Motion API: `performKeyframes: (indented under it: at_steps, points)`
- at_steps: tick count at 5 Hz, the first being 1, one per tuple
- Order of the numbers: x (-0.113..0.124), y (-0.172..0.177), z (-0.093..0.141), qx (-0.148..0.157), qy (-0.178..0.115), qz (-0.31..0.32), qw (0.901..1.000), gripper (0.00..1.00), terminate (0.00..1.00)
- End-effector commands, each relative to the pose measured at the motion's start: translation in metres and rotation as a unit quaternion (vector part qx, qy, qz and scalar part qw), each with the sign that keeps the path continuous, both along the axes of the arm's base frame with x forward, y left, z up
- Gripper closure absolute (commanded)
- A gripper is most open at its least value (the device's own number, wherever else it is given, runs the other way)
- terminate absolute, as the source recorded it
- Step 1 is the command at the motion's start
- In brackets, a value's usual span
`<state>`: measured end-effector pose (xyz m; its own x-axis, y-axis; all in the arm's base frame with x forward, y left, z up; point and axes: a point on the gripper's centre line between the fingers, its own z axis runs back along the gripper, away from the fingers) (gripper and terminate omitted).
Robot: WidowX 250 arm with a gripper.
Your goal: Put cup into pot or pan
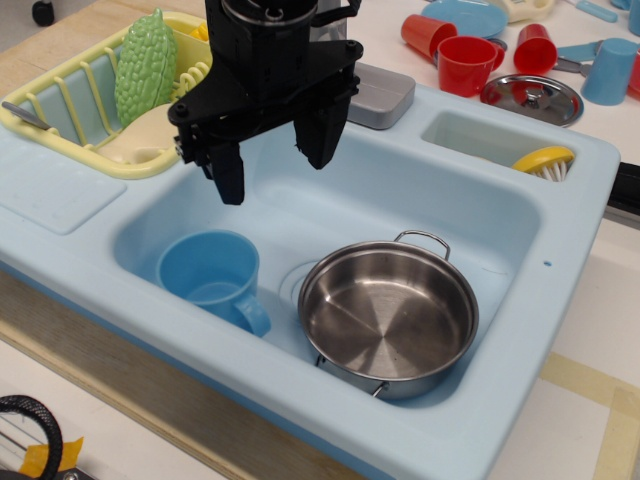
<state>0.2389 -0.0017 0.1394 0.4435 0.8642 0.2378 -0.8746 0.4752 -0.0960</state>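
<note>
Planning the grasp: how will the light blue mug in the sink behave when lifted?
The light blue mug looks like thin rigid plastic, so probably light and stiff. Its smooth walls may slip between the open gripper fingers. It stands upright, open and empty, with its handle toward the steel pan, so an off-centre push might tip it.

Pale blues, bright steel, one black tool

We see a light blue cup [215, 277] beside a shiny silver pan [389, 317] in a pale blue sink [520, 215]; the gripper [275, 150] is black, the far-left rack [60, 115] yellow with a green gourd [145, 65], and red cups [465, 62] far right.
</note>
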Motion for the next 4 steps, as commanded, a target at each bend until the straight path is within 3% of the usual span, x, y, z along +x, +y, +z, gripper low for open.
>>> performKeyframes:
  at_steps: [1, 4]
  points:
    - [0.0, 0.0, 0.0, 0.0, 0.0, 0.0, 1.0, 0.0, 0.0]
    - [-0.013, 0.005, -0.038, -0.046, 0.005, 0.024, 0.9987, 0.0, 0.0]
